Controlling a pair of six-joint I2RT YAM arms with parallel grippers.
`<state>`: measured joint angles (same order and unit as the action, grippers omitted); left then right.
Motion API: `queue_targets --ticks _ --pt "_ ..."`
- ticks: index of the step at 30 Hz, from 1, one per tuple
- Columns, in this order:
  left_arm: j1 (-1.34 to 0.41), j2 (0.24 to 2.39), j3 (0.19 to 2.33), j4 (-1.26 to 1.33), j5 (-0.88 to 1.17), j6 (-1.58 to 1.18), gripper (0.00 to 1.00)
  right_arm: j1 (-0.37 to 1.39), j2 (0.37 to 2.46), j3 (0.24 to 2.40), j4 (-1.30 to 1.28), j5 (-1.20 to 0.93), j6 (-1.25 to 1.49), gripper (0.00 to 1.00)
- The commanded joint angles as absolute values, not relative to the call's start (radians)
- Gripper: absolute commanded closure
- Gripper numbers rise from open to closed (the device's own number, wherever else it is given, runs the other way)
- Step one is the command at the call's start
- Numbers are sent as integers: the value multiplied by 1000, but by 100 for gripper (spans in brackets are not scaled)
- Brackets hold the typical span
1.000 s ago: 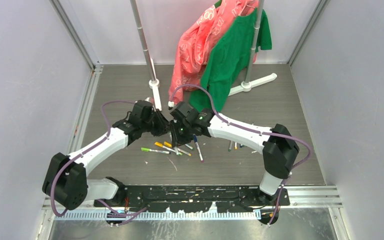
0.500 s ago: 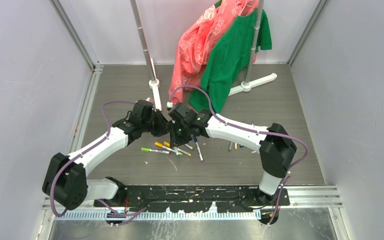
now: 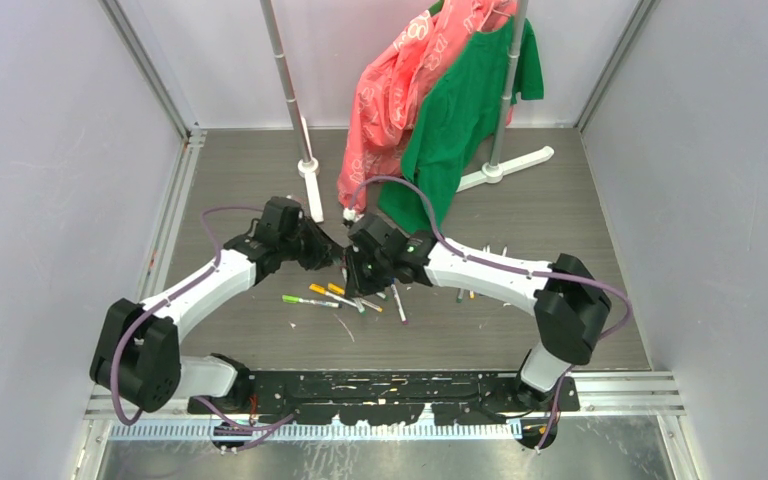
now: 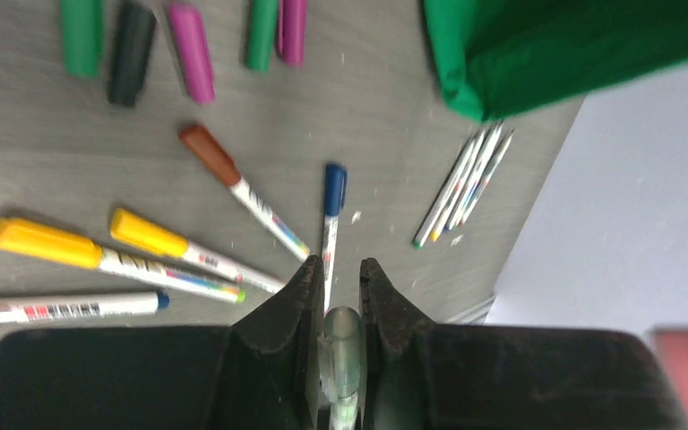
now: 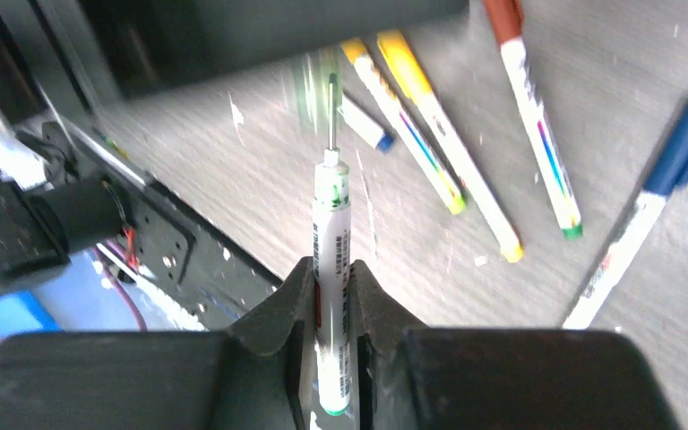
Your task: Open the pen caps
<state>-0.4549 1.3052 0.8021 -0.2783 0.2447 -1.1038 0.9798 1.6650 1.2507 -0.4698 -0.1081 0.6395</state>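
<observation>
My left gripper (image 3: pixel 330 254) (image 4: pixel 335 269) is shut on a pale green pen cap (image 4: pixel 342 345) held between its fingers. My right gripper (image 3: pixel 353 272) (image 5: pixel 331 267) is shut on a white pen (image 5: pixel 330 228) with a green end; its thin bare tip (image 5: pixel 331 107) points at the left gripper (image 5: pixel 260 27), just apart from it. Capped pens lie on the floor below: two yellow (image 4: pixel 40 244) (image 4: pixel 175 248), a brown (image 4: pixel 237 186) and a blue (image 4: pixel 331 215). Several loose caps, green (image 4: pixel 81 34), black (image 4: pixel 132 52) and magenta (image 4: pixel 191 52), lie further off.
A bundle of uncapped pens (image 4: pixel 466 188) lies by the green shirt (image 4: pixel 555 45). The rack's grey pole (image 3: pixel 288 90) and white foot (image 3: pixel 310 185) stand behind the grippers, with pink (image 3: pixel 390 100) and green (image 3: pixel 460 120) clothes hanging down. White walls enclose three sides.
The two grippers were pressed together on one pen; now they have drawn apart. The right one kept the barrel, and the cap stayed in the left.
</observation>
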Motion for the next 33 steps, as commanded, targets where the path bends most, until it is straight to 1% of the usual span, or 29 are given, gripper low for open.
queue_targets --ticks 1,7,13,15,19,22,27,33 --pt "-366 1328 824 -198 186 -1129 100 983 1545 1164 -554 -87 678 99" --pt "-305 1355 850 -228 209 -1054 100 983 1489 1110 -605 -40 670 99" --pt "-301 1422 913 -377 182 -892 100 932 1494 1142 -774 226 675 99" --pt "-302 1442 913 -397 175 -862 100 887 1498 1134 -789 254 685 99" --pt "-301 1470 916 -431 128 -825 100 778 1503 1107 -786 265 699 99" --pt "-301 1490 922 -448 90 -808 97 717 1538 1114 -790 270 689 99" --pt "-301 1536 946 -458 69 -791 93 666 1615 1139 -810 291 685 99" --pt "-301 1581 962 -456 45 -778 90 625 1691 1143 -810 301 693 99"
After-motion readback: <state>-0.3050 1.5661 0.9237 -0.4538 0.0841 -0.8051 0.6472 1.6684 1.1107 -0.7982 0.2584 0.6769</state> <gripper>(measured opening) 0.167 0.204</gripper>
